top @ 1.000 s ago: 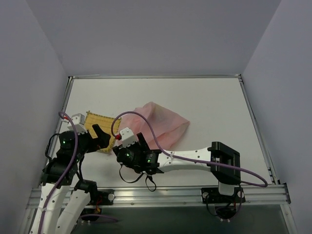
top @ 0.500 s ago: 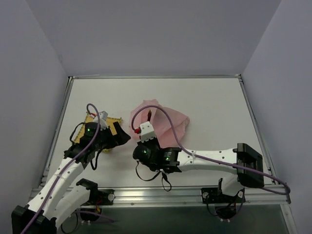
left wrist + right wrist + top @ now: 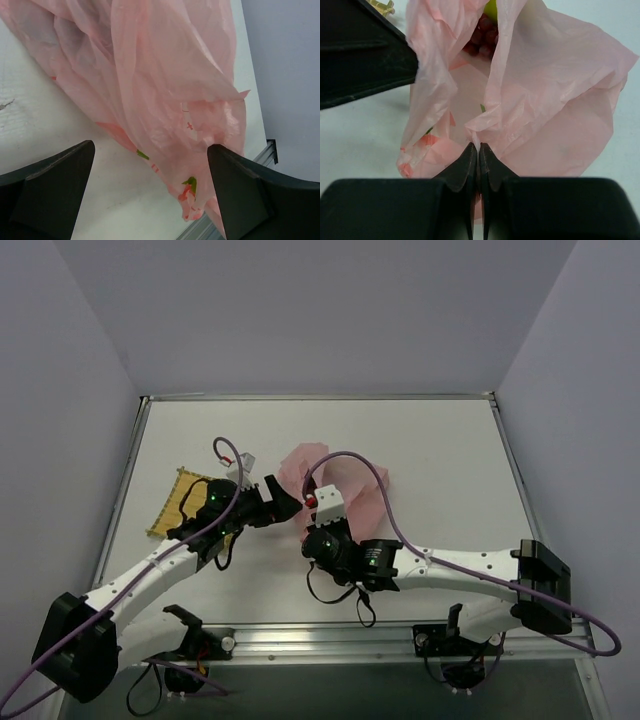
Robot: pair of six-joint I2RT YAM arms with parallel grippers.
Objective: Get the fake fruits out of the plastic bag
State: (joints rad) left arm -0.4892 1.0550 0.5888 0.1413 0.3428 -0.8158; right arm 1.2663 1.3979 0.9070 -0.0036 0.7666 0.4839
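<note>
My right pincer (image 3: pixel 479 149) is pinched shut on a thin fold of the plastic bag (image 3: pixel 560 100), right at the near lip of its mouth. I read that hold as an anchor. With the film pinned there, the opening stands up and faces my right wrist camera instead of lying collapsed on the bench (image 3: pixel 440 440).

My left pincer (image 3: pixel 150 146) is spread wide with nothing in it. It sits at the left side of the bag, and the pink film hangs across the gap between its fingers. I can't tell whether either finger touches the plastic. It looks placed to take the opposite lip, so the mouth could be pulled apart between both arms.

The bag lies near the middle of the bench, just far of both wrists, with the yellow woven mat (image 3: pixel 172 508) to its left.

The fake fruits are inside it. Through the opening I see the dark red grape bunch (image 3: pixel 481 39) at the far end, and a green piece (image 3: pixel 491 9) just beyond it, half cut off by the edge of the view. The rest are hidden by folds.

None lies out on the bench, so I judge the task barely started. The film is slippery and thin, so a tug may tear it or slide it out of the grip.
</note>
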